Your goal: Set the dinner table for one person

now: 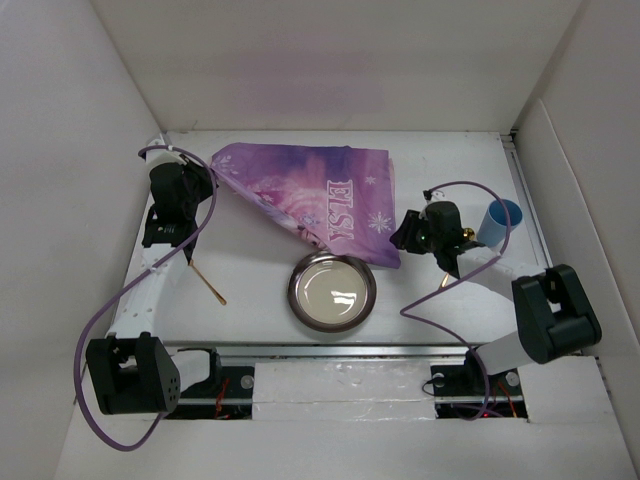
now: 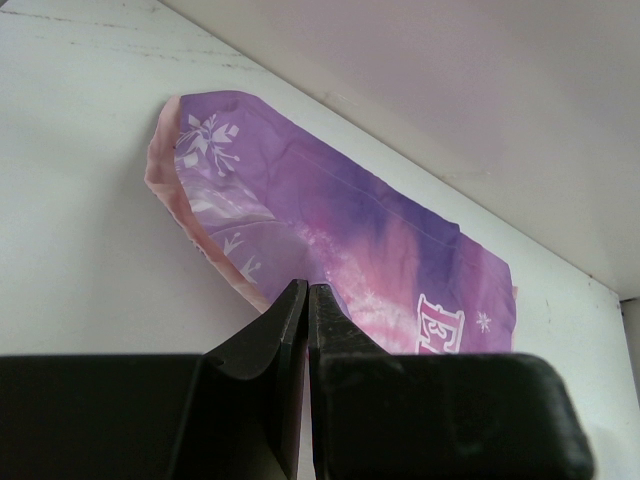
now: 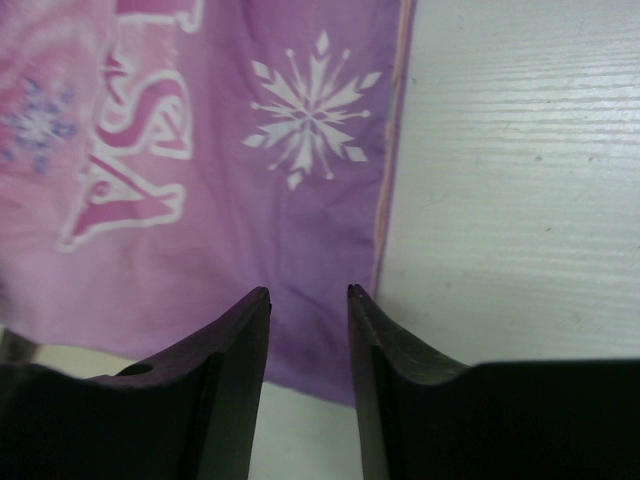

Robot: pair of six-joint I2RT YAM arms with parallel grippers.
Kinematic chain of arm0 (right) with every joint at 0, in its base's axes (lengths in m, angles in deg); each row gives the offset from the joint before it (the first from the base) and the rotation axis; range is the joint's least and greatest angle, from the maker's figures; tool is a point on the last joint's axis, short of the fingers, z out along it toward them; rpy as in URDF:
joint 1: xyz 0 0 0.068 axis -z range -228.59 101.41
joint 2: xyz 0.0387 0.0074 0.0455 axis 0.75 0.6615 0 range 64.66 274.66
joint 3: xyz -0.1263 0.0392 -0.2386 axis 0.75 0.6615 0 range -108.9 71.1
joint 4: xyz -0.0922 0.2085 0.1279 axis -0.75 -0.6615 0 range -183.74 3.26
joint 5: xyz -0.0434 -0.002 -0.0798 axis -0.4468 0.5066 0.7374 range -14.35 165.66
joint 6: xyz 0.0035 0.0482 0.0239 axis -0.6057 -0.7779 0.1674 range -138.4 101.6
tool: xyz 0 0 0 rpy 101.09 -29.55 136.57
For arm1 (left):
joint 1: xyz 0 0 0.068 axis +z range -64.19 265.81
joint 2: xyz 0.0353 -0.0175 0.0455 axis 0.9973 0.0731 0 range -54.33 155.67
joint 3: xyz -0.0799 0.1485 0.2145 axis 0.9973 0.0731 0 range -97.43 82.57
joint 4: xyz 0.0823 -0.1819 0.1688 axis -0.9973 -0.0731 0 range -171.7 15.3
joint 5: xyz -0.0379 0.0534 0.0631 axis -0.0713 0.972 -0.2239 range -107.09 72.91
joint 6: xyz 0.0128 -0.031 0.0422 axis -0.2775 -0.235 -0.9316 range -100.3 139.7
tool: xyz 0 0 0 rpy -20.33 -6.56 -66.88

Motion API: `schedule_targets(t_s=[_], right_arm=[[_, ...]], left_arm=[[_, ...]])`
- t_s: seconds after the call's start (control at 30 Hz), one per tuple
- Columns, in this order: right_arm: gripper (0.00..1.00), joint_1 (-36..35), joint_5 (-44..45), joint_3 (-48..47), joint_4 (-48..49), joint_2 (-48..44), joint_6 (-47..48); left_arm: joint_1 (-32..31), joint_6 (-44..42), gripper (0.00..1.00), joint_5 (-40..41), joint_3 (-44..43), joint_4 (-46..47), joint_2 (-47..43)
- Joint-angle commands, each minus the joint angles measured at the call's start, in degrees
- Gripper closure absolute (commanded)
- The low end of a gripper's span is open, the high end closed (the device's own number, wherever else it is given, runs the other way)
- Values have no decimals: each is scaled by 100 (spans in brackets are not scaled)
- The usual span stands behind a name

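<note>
The dinner table (image 1: 250,330) is a plain white tabletop. A purple "ELSA" placemat (image 1: 310,190) lies rumpled and skewed at its back middle. A round metal plate (image 1: 332,290) sits in front of it. A blue cup (image 1: 498,222) stands at the right and a thin gold utensil (image 1: 208,280) lies at the left. My left gripper (image 1: 207,180) is shut on the mat's left corner. My right gripper (image 1: 398,238) is open, its jaws (image 3: 308,292) just above the mat's near right corner (image 3: 300,200).
White walls (image 1: 330,60) close in the table at the back and sides. A metal rail (image 1: 330,350) runs along the near edge by the arm bases. Purple cables (image 1: 455,275) loop from both arms. The cup stands just behind the right arm.
</note>
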Motion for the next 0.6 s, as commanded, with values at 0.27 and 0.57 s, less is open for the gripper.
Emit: schedule_targets(t_s=[0.27,0.57], right_arm=[[39,532,-472,-1395,461,1748,-536],[44,647,-1351,-3163,399,3498,-1221]], left_arm=[[28,350,100,-162,-5,109,-260],[28,597,100,-577,-75,435,-225]])
